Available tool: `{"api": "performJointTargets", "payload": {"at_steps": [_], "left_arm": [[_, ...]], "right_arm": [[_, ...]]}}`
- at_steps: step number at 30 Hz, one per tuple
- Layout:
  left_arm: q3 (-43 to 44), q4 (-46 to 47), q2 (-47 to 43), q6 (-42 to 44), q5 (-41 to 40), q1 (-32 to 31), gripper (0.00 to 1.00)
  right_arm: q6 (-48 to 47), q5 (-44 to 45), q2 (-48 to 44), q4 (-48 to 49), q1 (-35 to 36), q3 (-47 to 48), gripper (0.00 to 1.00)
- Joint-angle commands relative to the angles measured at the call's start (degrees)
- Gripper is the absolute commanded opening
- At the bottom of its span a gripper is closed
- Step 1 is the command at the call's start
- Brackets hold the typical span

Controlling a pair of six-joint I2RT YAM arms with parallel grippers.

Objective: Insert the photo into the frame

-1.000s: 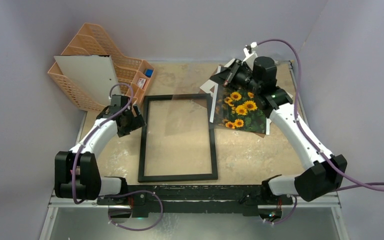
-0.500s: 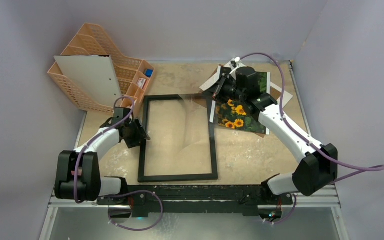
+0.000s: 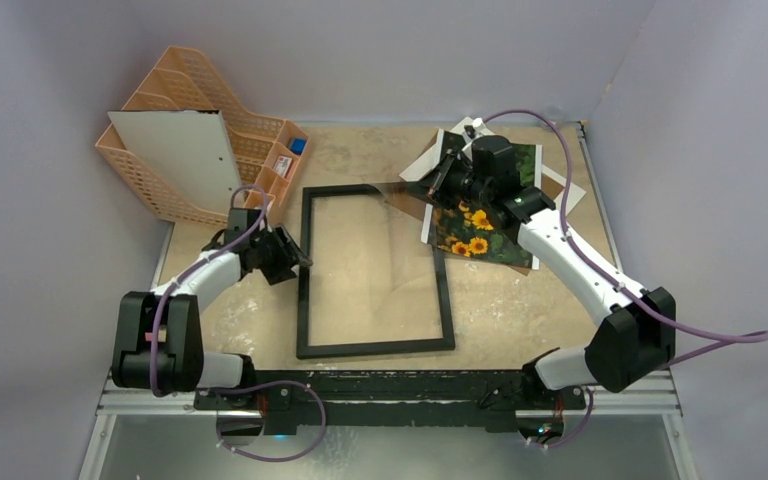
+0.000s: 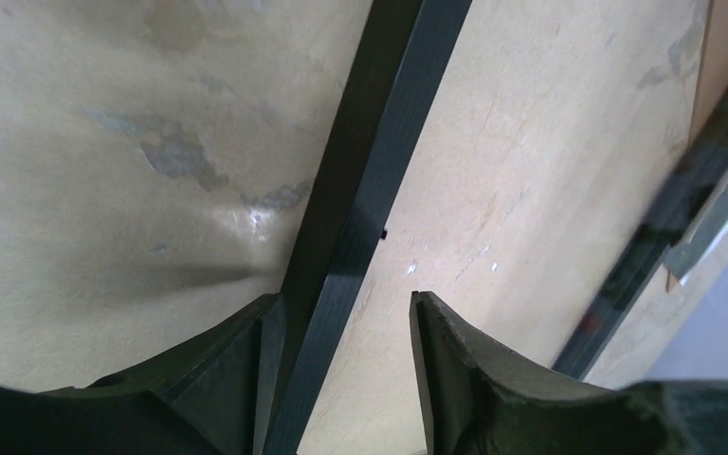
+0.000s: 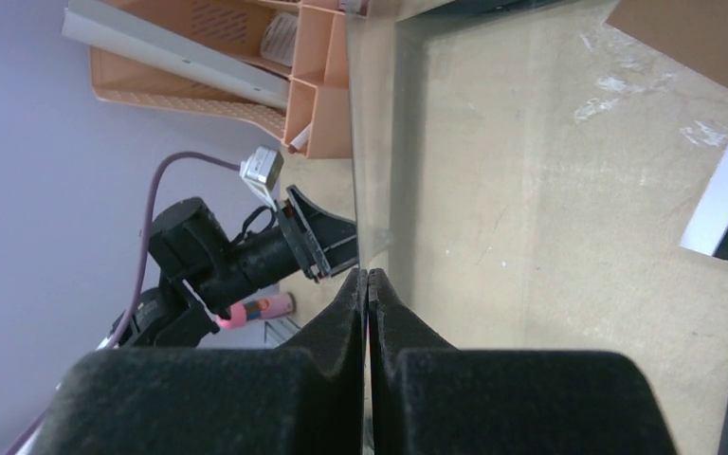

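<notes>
One black frame (image 3: 303, 270), one glass pane (image 5: 372, 114), one sunflower photo (image 3: 476, 241), one orange organiser (image 3: 176, 76)

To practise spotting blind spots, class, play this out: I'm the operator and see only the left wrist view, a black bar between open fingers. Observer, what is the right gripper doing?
Observer: The right gripper is shut on the edge of a clear pane.
Operator: Where is the photo?
Observer: The photo lies on a white mat to the right of the frame, partly under the right arm.
Operator: Is the pane seated in the frame?
Observer: No. From above, it appears raised and tilted over the frame's far right corner.
</notes>
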Motion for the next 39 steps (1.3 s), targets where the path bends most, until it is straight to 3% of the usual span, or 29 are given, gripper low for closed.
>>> {"api": "performJointTargets", "payload": {"at_steps": [1, 7, 9, 13, 18, 25, 39], "left_arm": [[7.44, -4.05, -1.19, 3.50, -8.95, 0.08, 0.56], [10.26, -4.73, -4.30, 6.37, -10.98, 0.14, 0.69], [10.72, -5.62, -6.26, 5.06, -16.18, 0.19, 0.70], [14.41, -13.44, -9.48, 1.55, -34.37, 0.19, 0.70], [16.40, -14.62, -12.62, 2.28, -40.93, 0.19, 0.70], [16.03, -14.09, -10.87, 2.23, -39.35, 0.19, 0.71], [9.90, -4.78, -2.32, 4.70, -16.91, 0.12, 0.75]], "right_arm": [[1.42, -6.46, -0.45, 7.25, 0.06, -0.88, 0.00], [8.82, -15.52, 1.79, 19.78, 2.95, -2.68, 0.00], [10.93, -16.24, 1.88, 22.84, 4.02, -2.92, 0.00], [14.06, -17.44, 2.51, 28.49, 5.07, -4.85, 0.00], [21.41, -16.17, 2.89, 36.45, 5.42, -12.02, 0.00], [18.33, -7.10, 6.27, 35.98, 6.13, -19.75, 0.00], [13.95, 5.82, 2.19, 40.77, 6.65, -35.08, 0.00]]}}
